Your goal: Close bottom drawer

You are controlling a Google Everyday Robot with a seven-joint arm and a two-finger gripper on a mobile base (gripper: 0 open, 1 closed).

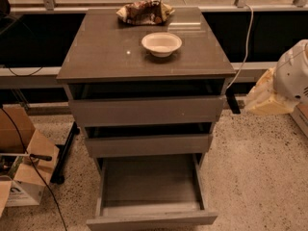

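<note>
Camera view: bottom drawer open, bare inside; claw right of cabinet, grip unclear.

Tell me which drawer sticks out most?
The bottom drawer, lowest of three: its empty box sticks far out; the other two sit nearly shut. The gripper hangs right of the cabinet.

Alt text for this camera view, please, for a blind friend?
The bottom drawer of a grey cabinet stands pulled out and empty. The robot's gripper hangs to the cabinet's right, apart from it; a white bowl sits on top.
</note>
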